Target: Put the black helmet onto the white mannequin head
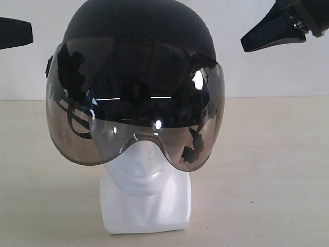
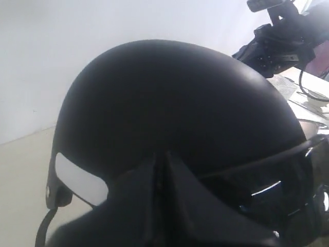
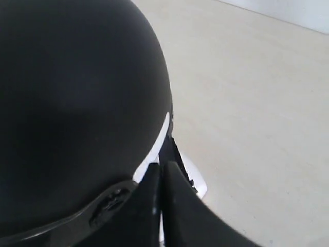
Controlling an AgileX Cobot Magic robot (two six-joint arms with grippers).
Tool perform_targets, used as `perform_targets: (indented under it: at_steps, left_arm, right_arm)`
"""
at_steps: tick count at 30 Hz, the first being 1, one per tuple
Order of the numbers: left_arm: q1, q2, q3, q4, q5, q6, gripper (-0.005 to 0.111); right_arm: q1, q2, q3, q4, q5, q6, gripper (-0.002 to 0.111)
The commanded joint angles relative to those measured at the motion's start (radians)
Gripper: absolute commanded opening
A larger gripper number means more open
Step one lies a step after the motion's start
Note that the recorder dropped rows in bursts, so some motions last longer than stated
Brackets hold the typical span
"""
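The black helmet (image 1: 139, 25) sits on the white mannequin head (image 1: 144, 185), its smoky visor (image 1: 133, 118) hanging down over the face to the nose. Only the mouth, chin, neck and squared base show below. My left gripper (image 1: 30, 32) hovers at the helmet's left side, shut and empty, apart from the shell. My right gripper (image 1: 244, 45) hangs above and to the right of the helmet, also shut on nothing. In the left wrist view the helmet (image 2: 169, 103) fills the frame behind the closed left gripper (image 2: 164, 154). The right wrist view shows the helmet (image 3: 67, 103) beside the closed right gripper (image 3: 161, 164).
The mannequin head stands on a pale beige table (image 1: 267, 170) before a white wall (image 1: 272, 77). Its white base (image 3: 198, 180) peeks out under the helmet's rim in the right wrist view. The right arm (image 2: 277, 46) shows beyond the helmet in the left wrist view.
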Motion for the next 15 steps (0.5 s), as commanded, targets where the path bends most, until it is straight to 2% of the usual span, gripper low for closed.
perform_targets:
  at_steps: [1,9,15]
  left_arm:
    - [-0.008,0.046,-0.027,0.002,-0.013,-0.002,0.004]
    - [-0.084,0.097,-0.085,0.003,-0.003,0.021,0.004]
    - [-0.099,0.115,-0.087,0.024,-0.010,0.008,0.004]
  right_arm:
    - [-0.009,-0.001,-0.006,0.031,0.006,-0.018,0.000]
    - [-0.009,-0.001,-0.006,0.033,0.006,-0.018,0.000]
    - [-0.008,-0.001,-0.006,0.033,0.006,-0.018,0.000]
